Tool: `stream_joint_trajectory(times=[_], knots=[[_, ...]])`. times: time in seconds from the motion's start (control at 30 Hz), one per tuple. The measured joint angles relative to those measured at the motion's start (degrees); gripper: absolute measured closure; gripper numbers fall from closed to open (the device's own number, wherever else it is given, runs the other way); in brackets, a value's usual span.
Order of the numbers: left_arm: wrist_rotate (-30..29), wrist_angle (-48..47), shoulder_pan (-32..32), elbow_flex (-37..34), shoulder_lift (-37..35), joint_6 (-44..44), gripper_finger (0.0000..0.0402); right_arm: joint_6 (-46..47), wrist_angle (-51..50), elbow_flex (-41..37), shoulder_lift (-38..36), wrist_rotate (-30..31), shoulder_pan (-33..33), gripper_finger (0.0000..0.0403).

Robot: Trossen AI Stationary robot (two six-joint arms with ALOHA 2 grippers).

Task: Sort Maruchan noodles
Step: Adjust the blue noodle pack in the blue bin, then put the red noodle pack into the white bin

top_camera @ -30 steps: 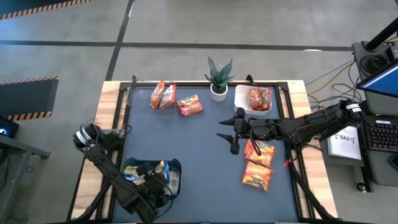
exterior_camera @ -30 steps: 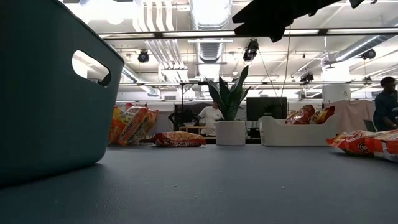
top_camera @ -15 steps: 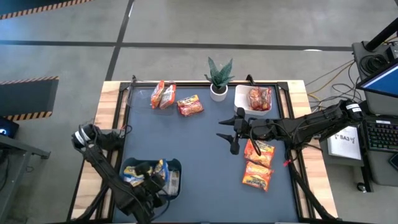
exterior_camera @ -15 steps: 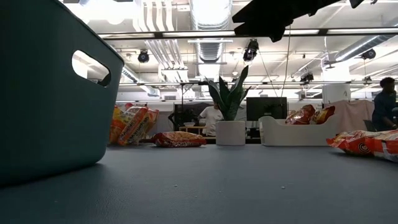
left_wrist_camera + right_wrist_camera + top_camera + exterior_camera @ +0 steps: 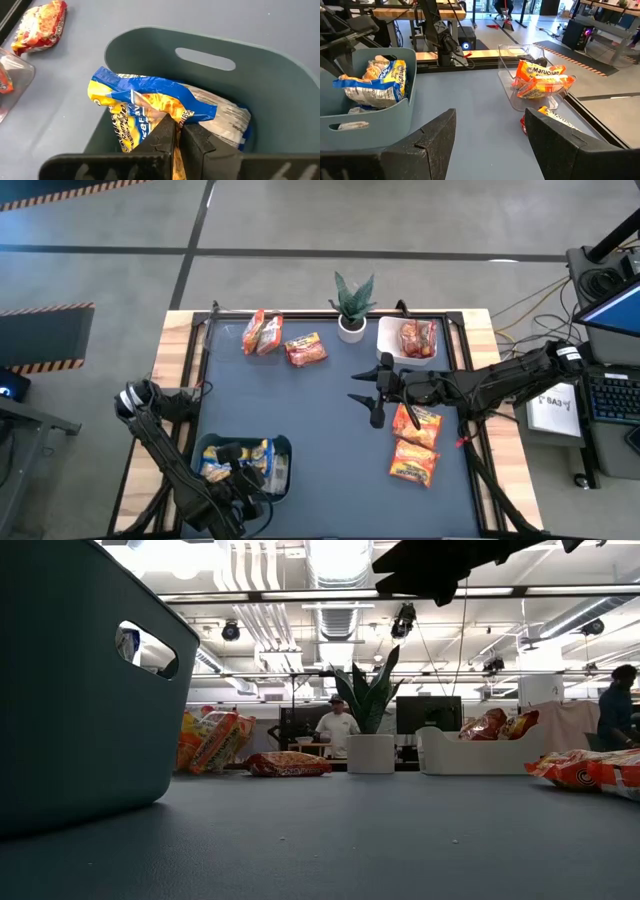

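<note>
Table unchanged; left end effector (image 5: 175,142) now closed

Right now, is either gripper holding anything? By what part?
Left gripper is shut on the yellow-and-blue packet in the teal bin, pinching its crumpled edge. Right gripper is open over the table, holding nothing.

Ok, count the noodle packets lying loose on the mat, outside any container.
3. A red packet lies left of the plant; one orange packet lies beside the right arm, a second orange packet just nearer the front edge. The arm may hide more.
</note>
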Motion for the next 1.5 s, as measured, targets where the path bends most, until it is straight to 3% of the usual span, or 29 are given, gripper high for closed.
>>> stream_joint_trajectory(times=[0.13,0.43,0.57,0.83,1.1,1.5], knots=[[0.03,0.58,0.02,-0.02,0.63,-1.23,0.0381,0.05,-0.02,0.0,0.0,0.0,0.0,0.0179],[1.2,0.58,0.02,2.41,0.69,0.59,0.0284,-0.08,0.07,0.0,0.0,0.0,0.0,0.0179],[1.17,-1.76,0.02,2.6,0.67,1.31,0.027,-0.23,0.07,0.0,0.0,0.0,0.0,0.0179],[-4.13,-2.7,0.3,3.6,-2.02,11.6,0.0307,6.65,-2.16,1.82,0.0,0.48,-0.28,0.0179],[-13.4,-1.98,1.05,3.87,-11.24,24.07,0.0393,15.73,-18.27,10.54,1.09,0.44,-0.44,0.0179],[-14.08,-0.75,7.94,1.96,-19.21,47.91,0.04,18.76,-38.51,26.05,14.52,0.42,-3.26,0.0179]])
